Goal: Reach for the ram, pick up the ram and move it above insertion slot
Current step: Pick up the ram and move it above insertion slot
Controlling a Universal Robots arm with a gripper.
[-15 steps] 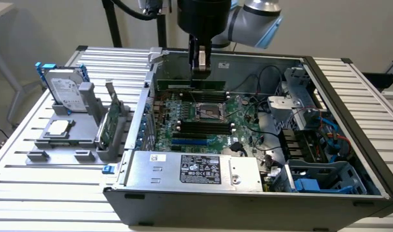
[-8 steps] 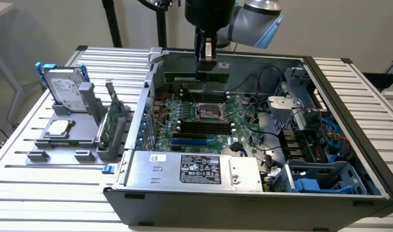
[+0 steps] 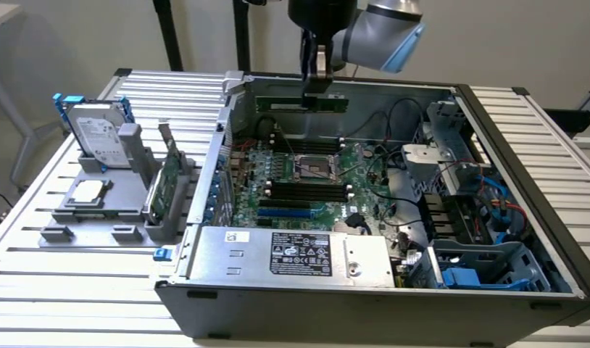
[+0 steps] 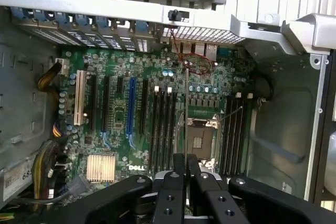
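So here's where you're at: your gripper [image 3: 317,85] is hanging over the far side of the open PC case [image 3: 372,304], and it's pinched tight on the ram [image 3: 303,104]. In the exterior view you can see the green stick lying level under the fingers, long edge horizontal, held near its middle, so it sticks out toward both the exterior view's left and right. It's up in the air, near the back wall of the case and above the motherboard [image 3: 305,181], not touching any of it.

From the wrist view you're looking straight down past the black fingers [image 4: 176,182], which sit nearly together with a thin edge of the ram [image 4: 187,124] running away from them between the pads. Under that edge you've got the CPU socket [image 4: 202,137] and the black memory slots [image 4: 163,129] on one side of it, plus another bank of slots [image 4: 233,135] on the other side. Can't tell exactly which slot the stick lines up with, but it runs parallel to them, between the first bank and the socket.

Off the case, on the exterior view's left, the grey fixture [image 3: 111,196] is on the slatted table [image 3: 43,290] with the hard drive [image 3: 94,134] standing up in it, a CPU chip [image 3: 87,192] lying flat, and the wider green card [image 3: 164,188] standing on edge.
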